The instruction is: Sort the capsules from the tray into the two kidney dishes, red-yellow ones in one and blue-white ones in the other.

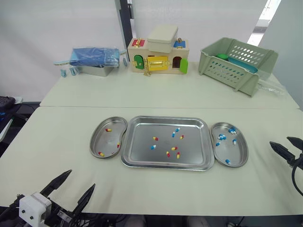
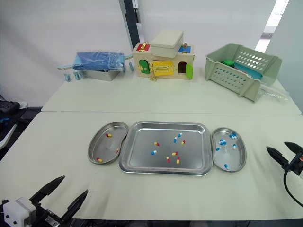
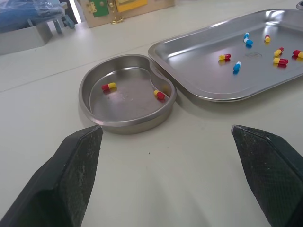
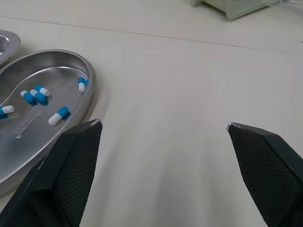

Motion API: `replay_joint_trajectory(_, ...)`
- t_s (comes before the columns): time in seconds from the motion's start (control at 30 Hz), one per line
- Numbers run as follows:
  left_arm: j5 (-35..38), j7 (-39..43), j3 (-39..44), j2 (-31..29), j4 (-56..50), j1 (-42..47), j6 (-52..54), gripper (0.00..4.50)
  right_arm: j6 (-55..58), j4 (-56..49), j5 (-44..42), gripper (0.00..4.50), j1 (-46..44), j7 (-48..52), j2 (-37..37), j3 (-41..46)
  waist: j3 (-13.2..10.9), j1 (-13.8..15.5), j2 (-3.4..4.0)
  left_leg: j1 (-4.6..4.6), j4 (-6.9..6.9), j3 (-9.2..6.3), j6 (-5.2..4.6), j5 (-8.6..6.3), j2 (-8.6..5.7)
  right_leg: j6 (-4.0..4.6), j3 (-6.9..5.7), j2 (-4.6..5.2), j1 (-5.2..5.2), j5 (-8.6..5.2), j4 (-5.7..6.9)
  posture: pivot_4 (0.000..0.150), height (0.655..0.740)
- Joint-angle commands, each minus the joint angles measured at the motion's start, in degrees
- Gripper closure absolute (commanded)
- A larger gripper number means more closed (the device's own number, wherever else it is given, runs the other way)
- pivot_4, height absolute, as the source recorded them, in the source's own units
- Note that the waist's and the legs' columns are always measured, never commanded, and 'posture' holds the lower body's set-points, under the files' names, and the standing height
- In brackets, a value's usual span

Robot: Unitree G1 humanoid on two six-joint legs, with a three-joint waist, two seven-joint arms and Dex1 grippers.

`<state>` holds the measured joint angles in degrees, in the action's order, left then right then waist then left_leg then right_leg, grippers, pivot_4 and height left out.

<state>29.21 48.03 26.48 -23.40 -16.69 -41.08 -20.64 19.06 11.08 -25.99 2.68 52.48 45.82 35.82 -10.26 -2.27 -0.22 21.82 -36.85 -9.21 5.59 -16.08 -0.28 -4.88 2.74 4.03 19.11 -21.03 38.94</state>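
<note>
Worktop [image 1: 189, 97], pale cream, runs wide under a white wall, with a seam crossing it behind the metalware; along its far side stand a steel box holding a blue bundle [image 1: 94, 59], a wooden toy house [image 1: 158, 56] with coloured doors and latches, and a pale green slotted basket [image 1: 236, 64] standing upright.

A rectangular steel tray [image 1: 166, 118] lies in the middle near the front; a left kidney dish [image 1: 97, 137] touches its left rim and a right kidney dish [image 1: 240, 153] sits just beside its right rim; all three are shiny and shallow. The left dish holds a few red-yellow capsules [image 1: 108, 130]; the right dish holds several blue-white capsules [image 1: 221, 137]; loose capsules of both colours [image 1: 174, 148] lie scattered across the tray floor, apart from one another, more red-yellow than blue-white.

The left end effector [image 1: 82, 178] hangs over the worktop's near edge, nearer than the left kidney dish and apart from it, its two black fingers [image 3: 78, 175] spread wide and pointing toward that dish; the right end effector [image 1: 279, 141] is out to the right of the right kidney dish, clear of it, fingers likewise spread and gripping nothing.
</note>
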Motion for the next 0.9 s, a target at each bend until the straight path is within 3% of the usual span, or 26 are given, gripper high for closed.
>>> replay_joint_trajectory(0.03,0.22,0.28,0.69,0.87,-0.93,-1.13,-1.53,0.00,-0.85,-0.75,-1.08,0.04,-1.01,0.31,1.26,0.77,0.00,-0.09,0.00,0.00,0.00,0.00,0.00,0.00,0.00,0.00,0.00,0.00,0.00,0.00,0.00,0.150,0.7400)
replay_joint_trajectory(0.5,-0.58,4.33,-2.03,0.41,-1.41,0.03,-3.09,0.00,7.14,-12.94,-6.40,0.04,-5.56,4.09,4.49,-5.15,0.03,-0.18,0.06,-0.01,-0.01,0.00,0.00,0.00,0.01,0.00,0.00,0.00,0.00,0.00,0.01,0.150,0.7400)
replay_joint_trajectory(0.73,-0.71,8.02,-5.90,-1.65,-0.78,3.17,-3.52,0.00,17.31,-27.65,-9.64,0.04,-20.92,12.31,9.98,-25.57,0.12,-0.46,0.24,-0.01,0.00,-0.04,0.01,0.01,0.03,0.00,-0.04,-0.01,0.03,0.00,0.03,0.150,0.7400)
replay_joint_trajectory(0.9,-0.65,10.46,-7.30,-2.84,0.20,4.12,-4.48,0.00,21.13,-31.38,-7.25,0.04,-34.63,14.67,6.92,-40.61,0.10,-0.38,0.16,0.06,-0.01,-0.08,0.01,0.00,0.01,0.00,-0.09,0.01,0.04,0.00,-0.05,0.150,0.7400)
